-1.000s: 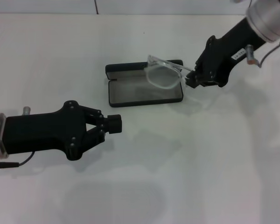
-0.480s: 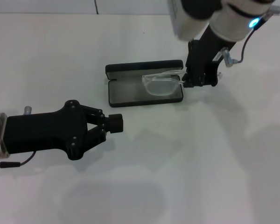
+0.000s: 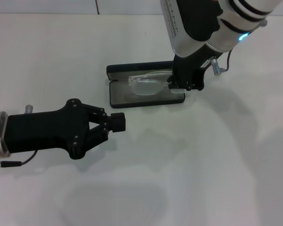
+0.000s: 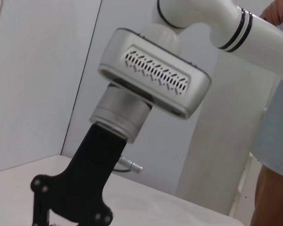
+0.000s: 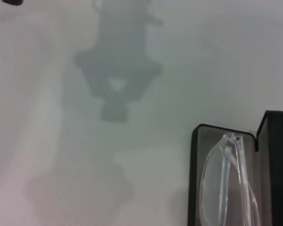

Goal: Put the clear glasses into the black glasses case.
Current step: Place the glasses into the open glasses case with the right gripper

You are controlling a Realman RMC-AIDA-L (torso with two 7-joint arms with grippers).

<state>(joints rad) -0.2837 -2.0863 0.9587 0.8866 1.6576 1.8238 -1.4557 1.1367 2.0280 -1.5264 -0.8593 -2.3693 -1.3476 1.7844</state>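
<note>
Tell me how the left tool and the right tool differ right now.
The left tool hangs empty over bare table; the right tool stands at the black glasses case, holding the clear glasses. The left tool lies nearly level; the right tool points steeply down. Both are black.

Colours only here: clear glasses [image 3: 148, 84] fully see-through over the grey lining of the black glasses case [image 3: 117, 70], both grippers matte black, right gripper [image 3: 172, 84] under a white arm with black rings, left gripper [image 3: 112, 123], on the white table [image 3: 203, 165].
</note>
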